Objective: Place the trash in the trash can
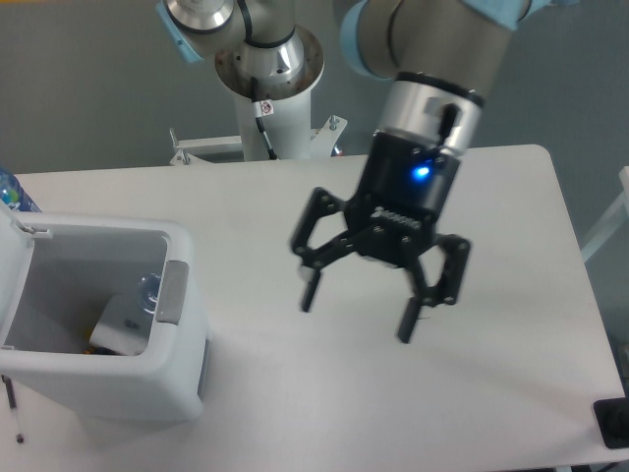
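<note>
Take the trash can (108, 379) as your reference: it stands at the bench (295, 216) edge with its lid swung back. The gripper (359, 315) hangs above the bench, well apart from the can on its latch-tab side, fingers spread wide and holding nothing. Inside the can you see a clear bottle (149, 290) against the latch-side wall and a pale piece (118, 324) beneath it, probably the wrapper. No trash shows on the bench. Judge both items light, thin and easily crushed; grip the bottle across its body, the wrapper at its bunched middle.
</note>
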You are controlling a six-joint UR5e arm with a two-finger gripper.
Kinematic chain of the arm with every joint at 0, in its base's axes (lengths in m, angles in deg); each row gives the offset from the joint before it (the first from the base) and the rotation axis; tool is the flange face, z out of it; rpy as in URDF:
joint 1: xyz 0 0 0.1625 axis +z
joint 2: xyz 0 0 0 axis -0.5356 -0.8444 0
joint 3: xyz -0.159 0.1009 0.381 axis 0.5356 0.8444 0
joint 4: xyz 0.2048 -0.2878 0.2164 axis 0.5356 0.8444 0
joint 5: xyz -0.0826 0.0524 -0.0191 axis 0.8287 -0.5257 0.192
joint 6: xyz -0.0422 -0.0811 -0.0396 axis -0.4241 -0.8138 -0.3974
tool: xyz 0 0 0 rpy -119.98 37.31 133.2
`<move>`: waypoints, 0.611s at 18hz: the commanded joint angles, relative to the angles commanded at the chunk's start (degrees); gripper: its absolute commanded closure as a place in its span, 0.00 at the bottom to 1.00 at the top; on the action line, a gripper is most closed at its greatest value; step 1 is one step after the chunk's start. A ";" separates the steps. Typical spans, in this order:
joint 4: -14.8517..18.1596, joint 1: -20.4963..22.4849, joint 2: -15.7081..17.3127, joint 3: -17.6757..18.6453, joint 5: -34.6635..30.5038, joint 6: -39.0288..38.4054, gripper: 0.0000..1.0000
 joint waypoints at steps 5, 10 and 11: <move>0.26 6.58 -2.90 2.72 -2.55 6.92 0.00; 0.79 8.71 -5.71 3.25 -4.91 13.62 0.00; 0.97 8.71 -5.98 3.34 -7.10 14.67 0.00</move>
